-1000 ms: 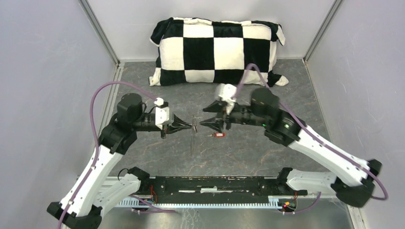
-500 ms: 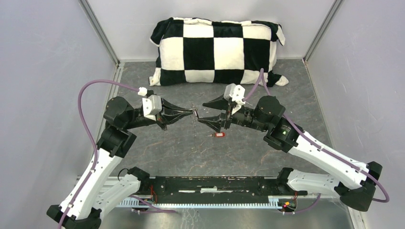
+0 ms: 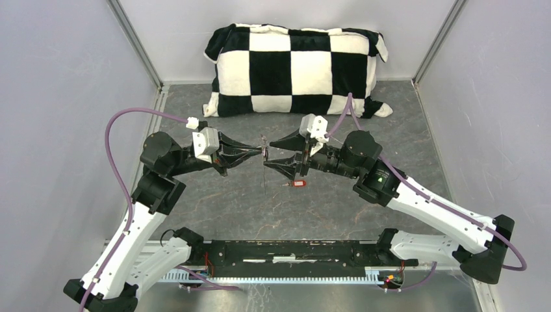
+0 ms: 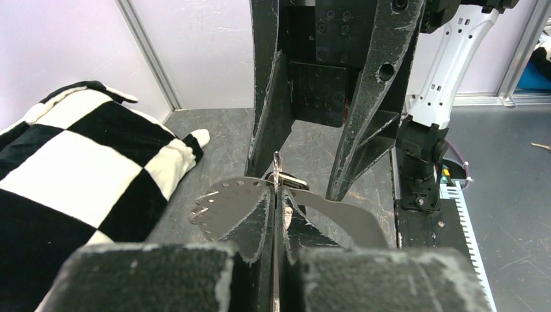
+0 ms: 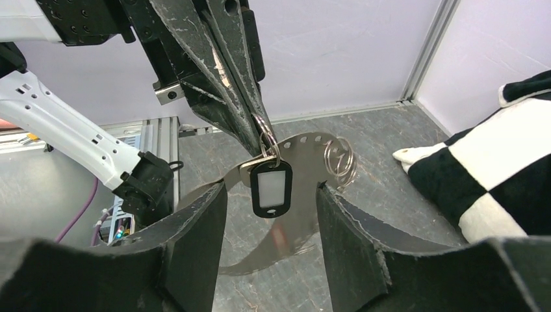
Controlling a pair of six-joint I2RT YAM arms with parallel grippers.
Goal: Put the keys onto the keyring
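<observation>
My left gripper (image 3: 262, 153) is shut on the keyring (image 3: 265, 177) and holds it edge-on above the floor. In the right wrist view the keyring (image 5: 305, 151) looks like a thin grey metal crescent with small holes along one arc. The black key with a white face (image 5: 271, 185) hangs from a small ring at my left fingertips (image 5: 255, 133), and a loose split ring (image 5: 340, 159) hangs beside it. My right gripper (image 3: 268, 153) is open, one finger on each side of the black key without touching it. The red key (image 3: 297, 184) lies on the floor below.
A black-and-white checkered pillow (image 3: 295, 68) lies against the back wall. Grey walls with metal corner posts close in both sides. A black rail (image 3: 292, 250) with the arm bases runs along the near edge.
My left gripper has risen and moved back with the keyring. My right gripper has moved left and now straddles the hanging black key.
</observation>
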